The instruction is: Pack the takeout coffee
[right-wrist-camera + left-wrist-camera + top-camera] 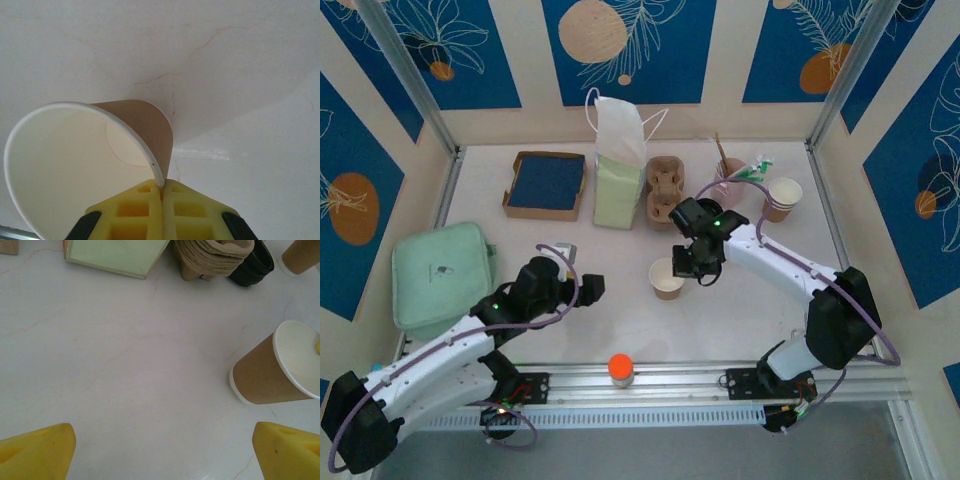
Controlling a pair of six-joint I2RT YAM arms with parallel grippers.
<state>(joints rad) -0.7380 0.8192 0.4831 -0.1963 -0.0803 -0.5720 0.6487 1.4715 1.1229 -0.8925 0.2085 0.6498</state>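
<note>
An open brown paper coffee cup with a white inside stands upright mid-table. My right gripper is shut on its rim. In the right wrist view the yellow pads pinch the cup wall at the gripper tip. Whether the cup base touches the table I cannot tell. My left gripper hovers to the cup's left, open, with nothing between its fingers. In the left wrist view its midpoint lies over bare table and the cup is at the right.
A pale green paper bag stands at the back, with stacked pulp cup carriers beside it. Further right are a pink holder with stirrers and stacked cups. A napkin box, green pouch and orange-capped bottle lie left and front.
</note>
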